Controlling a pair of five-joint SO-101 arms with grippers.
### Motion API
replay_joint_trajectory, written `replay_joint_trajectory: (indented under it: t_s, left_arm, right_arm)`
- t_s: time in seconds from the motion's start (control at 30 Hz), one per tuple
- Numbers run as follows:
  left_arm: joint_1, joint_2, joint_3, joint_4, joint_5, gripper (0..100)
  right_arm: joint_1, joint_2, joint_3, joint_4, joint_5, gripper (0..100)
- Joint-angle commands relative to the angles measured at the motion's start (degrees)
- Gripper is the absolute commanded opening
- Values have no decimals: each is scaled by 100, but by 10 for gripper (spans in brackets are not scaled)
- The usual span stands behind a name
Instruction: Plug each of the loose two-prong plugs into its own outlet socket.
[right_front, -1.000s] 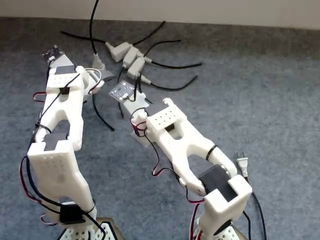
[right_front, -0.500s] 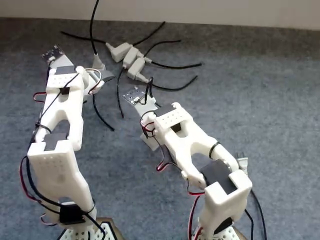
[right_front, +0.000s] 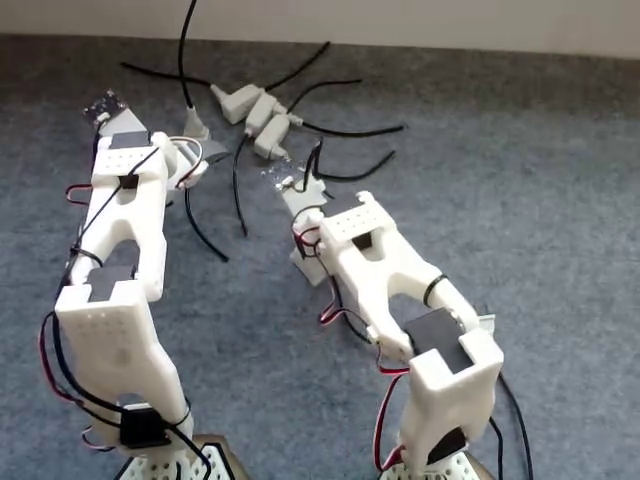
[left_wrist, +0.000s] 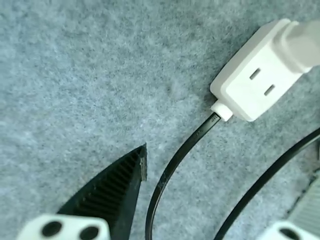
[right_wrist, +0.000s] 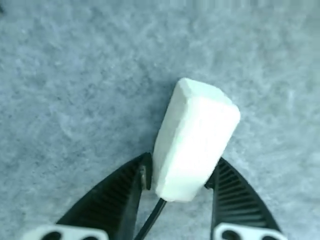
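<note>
Left gripper (right_front: 205, 155): it hangs low over the grey carpet (right_front: 500, 200) with its jaws wide apart, holding nothing.
Socket: a white two-slot outlet socket (left_wrist: 250, 85) lies flat on the carpet just ahead of the left gripper, slots facing up, and its thin black cord (left_wrist: 175, 170) runs back between the jaws.
Cluster: a bunch of white connector blocks with black leads (right_front: 255, 112) lies at the far side, between the two arms.
Right gripper (right_wrist: 179, 172): its black jaws are closed on the cord end of a white rectangular socket block (right_wrist: 195, 135) and hold it just short of the cluster.
Held block: its free end points away from the wrist. No prongs can be seen, as it is a socket block.
Step in hand: probably carrying a held socket block over the carpet to set it down on its own.
Next move: the right gripper likely lets go of the block on the carpet, while the left gripper stays still.
Writing: no brand, label or print is readable.
</note>
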Motion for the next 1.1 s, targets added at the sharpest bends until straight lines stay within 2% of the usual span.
replay_joint_trajectory:
  t_s: [0.0,0.3,0.7,0.97,1.07]
  left_arm:
    - [-22,-75,-180,-79,44,460]
    - [-22,-75,-180,-79,44,460]
    - [-22,-75,-180,-79,35,460]
    - [-22,-75,-180,-79,35,460]
    - [-22,-75,-180,-79,35,460]
  right_arm:
    - [154,-145,-523,-48,70,188]
    - [180,-119,-1578,752,70,188]
    - [787,374,-1648,787,70,188]
    - [769,-629,-1824,884,79,188]
    - [418,-1024,-1807,1086,79,188]
